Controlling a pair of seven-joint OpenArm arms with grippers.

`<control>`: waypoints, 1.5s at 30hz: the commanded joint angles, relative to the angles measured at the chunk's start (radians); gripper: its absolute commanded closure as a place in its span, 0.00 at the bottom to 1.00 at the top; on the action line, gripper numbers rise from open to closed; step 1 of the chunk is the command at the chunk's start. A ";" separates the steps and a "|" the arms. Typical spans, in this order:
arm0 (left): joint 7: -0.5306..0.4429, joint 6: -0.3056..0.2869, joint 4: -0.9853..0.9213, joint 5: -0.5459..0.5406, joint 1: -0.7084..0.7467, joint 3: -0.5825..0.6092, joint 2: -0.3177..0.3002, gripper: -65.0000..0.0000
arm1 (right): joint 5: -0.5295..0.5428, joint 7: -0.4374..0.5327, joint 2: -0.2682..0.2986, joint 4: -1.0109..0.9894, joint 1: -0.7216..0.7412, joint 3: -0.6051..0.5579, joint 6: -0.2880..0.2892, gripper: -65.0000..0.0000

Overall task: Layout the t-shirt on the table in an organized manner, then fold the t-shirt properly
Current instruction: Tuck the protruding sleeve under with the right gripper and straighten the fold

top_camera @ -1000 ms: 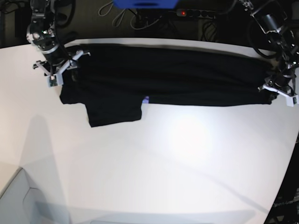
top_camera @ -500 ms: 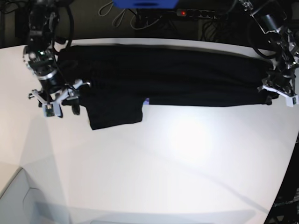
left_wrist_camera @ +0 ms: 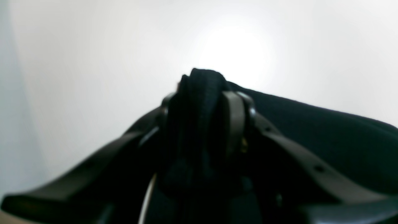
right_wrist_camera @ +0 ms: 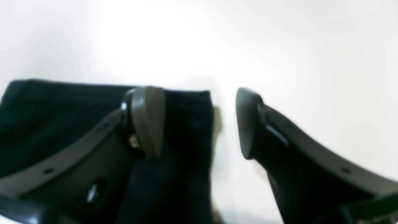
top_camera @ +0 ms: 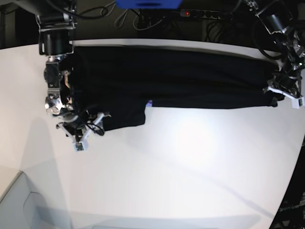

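Observation:
The black t-shirt [top_camera: 171, 76] lies stretched in a long band across the far part of the white table [top_camera: 181, 167]. A small purple bit of print [top_camera: 149, 102] shows at its near edge. My left gripper [top_camera: 282, 95] is at the shirt's right end. In the left wrist view it [left_wrist_camera: 202, 102] is part open around a bunched fold of black cloth [left_wrist_camera: 326, 130]. My right gripper [top_camera: 88, 130] is open at the near left corner of the hanging flap. In the right wrist view [right_wrist_camera: 197, 121], one finger [right_wrist_camera: 146, 121] is over the cloth corner [right_wrist_camera: 189, 130] and the other [right_wrist_camera: 248, 124] is over bare table.
A power strip with a red light [top_camera: 200, 13], cables and a blue object [top_camera: 147, 4] lie behind the table's far edge. The table's curved edge runs down the right side [top_camera: 295, 157]. A pale box corner [top_camera: 19, 200] sits at the near left.
My right gripper has moved from the shirt's far left corner toward the near side, down the left edge to the flap's corner. The left gripper has held still with the cloth.

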 commanded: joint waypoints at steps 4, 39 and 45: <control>0.027 0.004 0.007 0.018 0.002 -0.003 -0.016 0.67 | 0.010 0.106 0.026 -0.070 0.033 0.001 0.001 0.44; 0.021 0.004 0.003 0.009 0.023 -0.006 -0.006 0.67 | 0.011 0.114 0.021 0.786 -0.580 0.072 0.001 1.00; 0.027 0.002 0.005 0.009 0.023 -0.006 -0.006 0.67 | 0.011 0.120 0.021 0.768 -0.673 0.126 0.001 1.00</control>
